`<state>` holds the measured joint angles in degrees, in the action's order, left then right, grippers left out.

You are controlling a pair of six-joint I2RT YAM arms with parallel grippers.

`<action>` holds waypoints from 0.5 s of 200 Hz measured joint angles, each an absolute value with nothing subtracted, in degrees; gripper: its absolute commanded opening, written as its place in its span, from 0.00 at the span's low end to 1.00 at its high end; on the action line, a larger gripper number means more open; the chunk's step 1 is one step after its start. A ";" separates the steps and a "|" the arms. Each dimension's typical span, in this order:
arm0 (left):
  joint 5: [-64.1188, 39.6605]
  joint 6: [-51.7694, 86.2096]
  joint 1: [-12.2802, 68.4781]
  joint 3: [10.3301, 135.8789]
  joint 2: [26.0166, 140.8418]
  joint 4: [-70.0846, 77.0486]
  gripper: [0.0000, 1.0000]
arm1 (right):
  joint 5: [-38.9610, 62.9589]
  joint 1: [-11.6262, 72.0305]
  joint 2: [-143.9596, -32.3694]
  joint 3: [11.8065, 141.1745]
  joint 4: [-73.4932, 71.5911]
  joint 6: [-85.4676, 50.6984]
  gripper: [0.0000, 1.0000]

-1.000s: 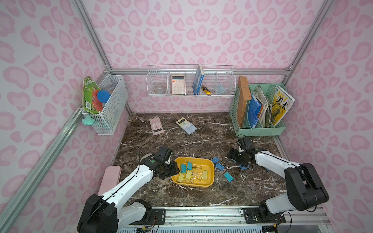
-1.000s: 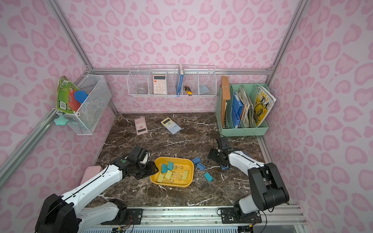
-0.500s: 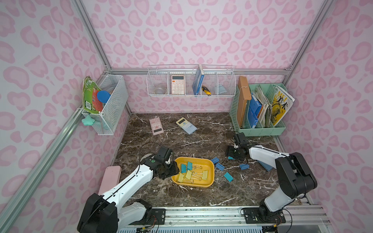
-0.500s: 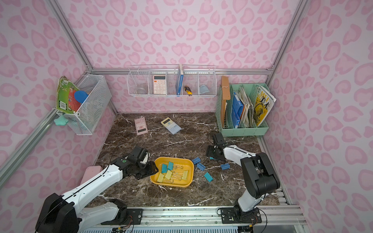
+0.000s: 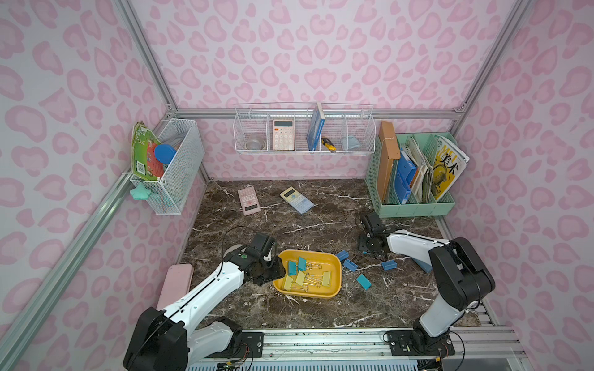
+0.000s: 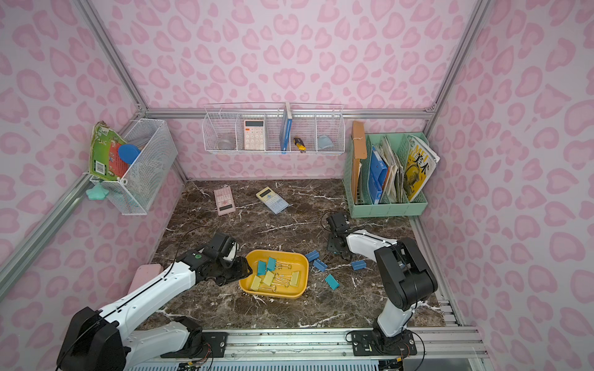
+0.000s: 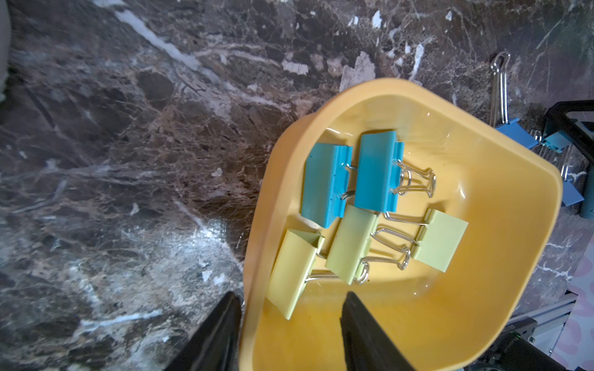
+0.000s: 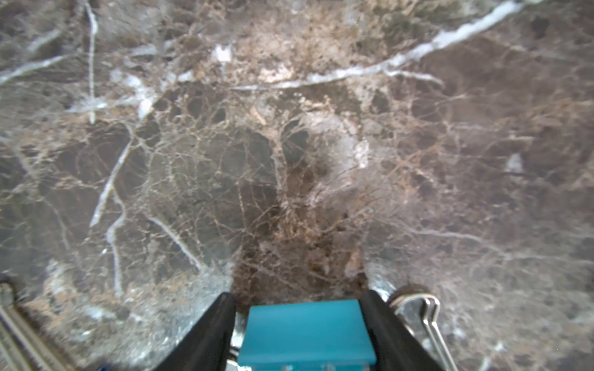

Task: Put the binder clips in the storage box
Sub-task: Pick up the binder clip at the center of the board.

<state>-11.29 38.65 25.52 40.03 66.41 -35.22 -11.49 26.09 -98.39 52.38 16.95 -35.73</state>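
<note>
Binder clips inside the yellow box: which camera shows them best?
Left wrist view: five binder clips, two teal, three pale yellow, seen close. Both top views show them tiny; the right wrist view misses them.

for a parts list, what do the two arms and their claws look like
The left arm and right arm have white link shells and bulky black joint housings. A green dot marks the left wrist, with a thin black cable looping above it. The left claw and right claw are black with tapered fingers.
</note>
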 measured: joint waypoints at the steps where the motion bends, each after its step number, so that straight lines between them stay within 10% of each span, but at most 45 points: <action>1: -11.29 38.65 25.52 40.03 66.41 -35.22 0.55 | -11.57 26.11 -98.43 52.40 16.95 -35.73 0.55; 100: -11.25 38.63 25.52 40.03 67.07 -35.22 0.55 | -15.73 27.94 -93.01 60.25 24.73 -34.35 0.46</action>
